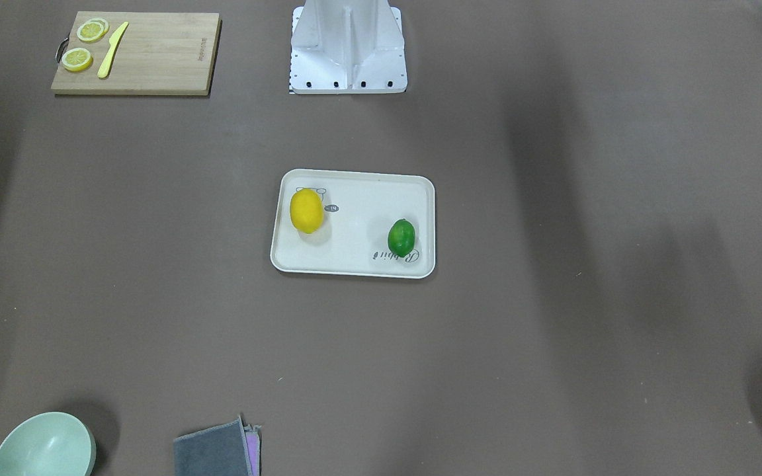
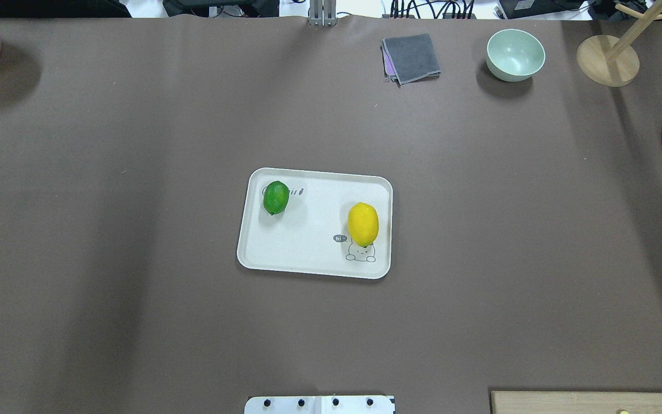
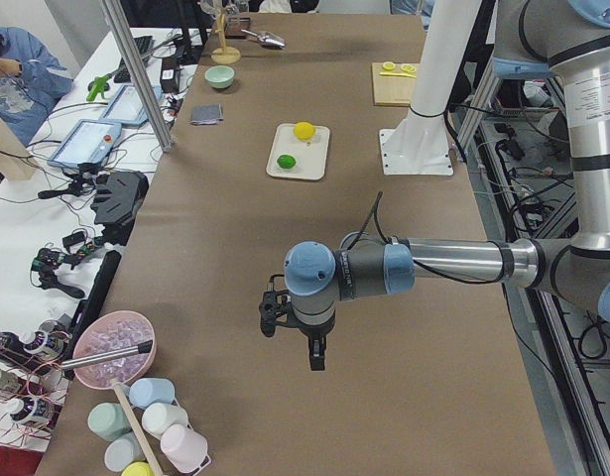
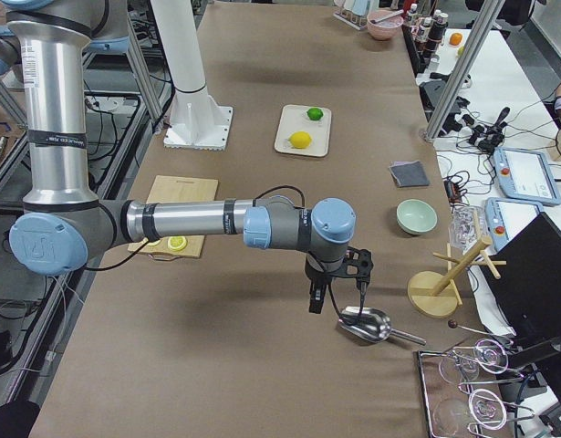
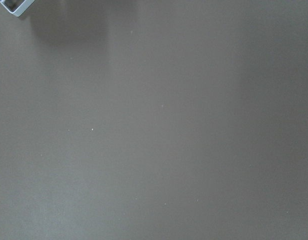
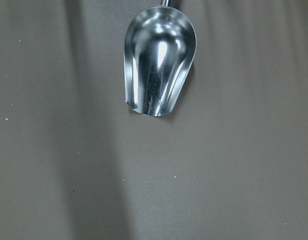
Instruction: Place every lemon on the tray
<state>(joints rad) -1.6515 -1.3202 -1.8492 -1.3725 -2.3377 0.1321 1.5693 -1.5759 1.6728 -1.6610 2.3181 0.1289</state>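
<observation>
Lemons [image 2: 363, 223] on tray [image 2: 308, 236], far from left tool [image 3: 316, 355], right tool [image 4: 315, 300]; cannot tell their spread.

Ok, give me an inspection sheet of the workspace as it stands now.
Surface: brown table cover, no spills seen.
Job's things: yellow lemon and green lemon lie apart on the tray.
Clutter: cutting board with lemon slices and knife; mint bowl; grey cloth; metal scoop; wooden stand.
Grippers: left gripper over bare cover; right gripper beside the scoop; open or shut cannot be told.
Cables: left wrist cable, right wrist cable.
Surroundings: side bench with tablets.
</observation>
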